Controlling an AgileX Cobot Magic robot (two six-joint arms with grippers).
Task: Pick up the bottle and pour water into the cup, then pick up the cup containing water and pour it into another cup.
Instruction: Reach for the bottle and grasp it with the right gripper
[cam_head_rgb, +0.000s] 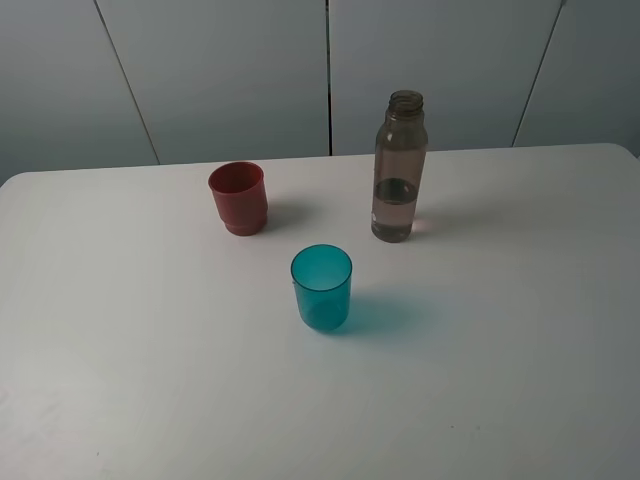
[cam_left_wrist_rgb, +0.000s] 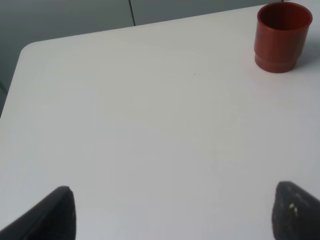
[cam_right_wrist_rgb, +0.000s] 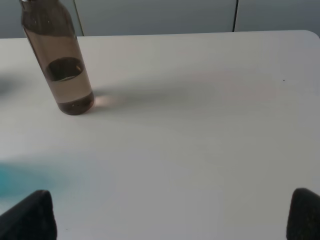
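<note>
Right now your left fingers (cam_left_wrist_rgb: 54, 216) and right fingers (cam_right_wrist_rgb: 304, 214) are both hanging spread wide, grasping nothing. The bottle (cam_head_rgb: 399, 170) is standing uncapped on the desk (cam_head_rgb: 150, 380), just behind the blue cup (cam_head_rgb: 322, 288), with the red cup (cam_head_rgb: 238, 198) toward the left arm's side. You're risking a spill if a finger nudges that tall bottle sideways. In the right wrist view its neck is getting cut off and the blue cup is showing only as a blur.

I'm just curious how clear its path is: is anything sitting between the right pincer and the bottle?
No. In the right wrist view, only bare white table lies between the open right pincer and the bottle.
</note>
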